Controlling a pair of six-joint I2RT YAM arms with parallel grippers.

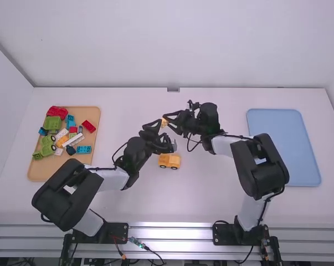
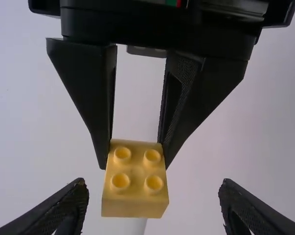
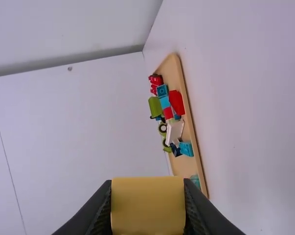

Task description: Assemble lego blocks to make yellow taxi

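1. My landmark is the yellow car [image 1: 169, 161], which sits on the white table [image 1: 211, 194] on dark wheels.
2. Just beyond the car, on the side away from the arm bases, I have the right gripper [image 1: 167, 118] clamped on a yellow block [image 2: 135, 178], raised above the table, with one finger against each side of it.
3. The block's four round studs face my left wrist camera.
4. I have the left gripper [image 1: 159, 124] beyond the car too, close to the right one. Its fingers are spread wide, with the yellow block between them and touching neither.
5. Well to the left of the car is the wooden tray [image 1: 89, 172], with a red block [image 1: 89, 126], a blue block [image 1: 83, 149], green pieces [image 1: 53, 123] and other parts on it.
6. Well to the right of the car is the blue tray [image 1: 283, 147].
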